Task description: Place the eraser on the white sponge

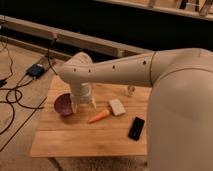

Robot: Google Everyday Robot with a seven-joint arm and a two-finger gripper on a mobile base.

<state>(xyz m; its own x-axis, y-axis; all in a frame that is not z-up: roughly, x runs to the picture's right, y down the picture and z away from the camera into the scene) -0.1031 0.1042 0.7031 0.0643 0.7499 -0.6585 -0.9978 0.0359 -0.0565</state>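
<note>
The eraser point(136, 128), a flat black slab, lies on the wooden table point(75, 137) near its right front part. The white sponge point(117, 106), an off-white block, lies a little left of and behind it, in the middle of the table. An orange carrot point(99, 116) lies just left of the sponge. My gripper point(83, 104) hangs from the white arm over the left part of the table, left of the carrot and sponge and well apart from the eraser. It holds nothing that I can see.
A dark red bowl point(63, 104) sits right beside the gripper on its left. A small pale object point(130, 91) stands at the table's back. My white arm covers the right side of the view. Cables and a dark box point(36, 70) lie on the floor at left.
</note>
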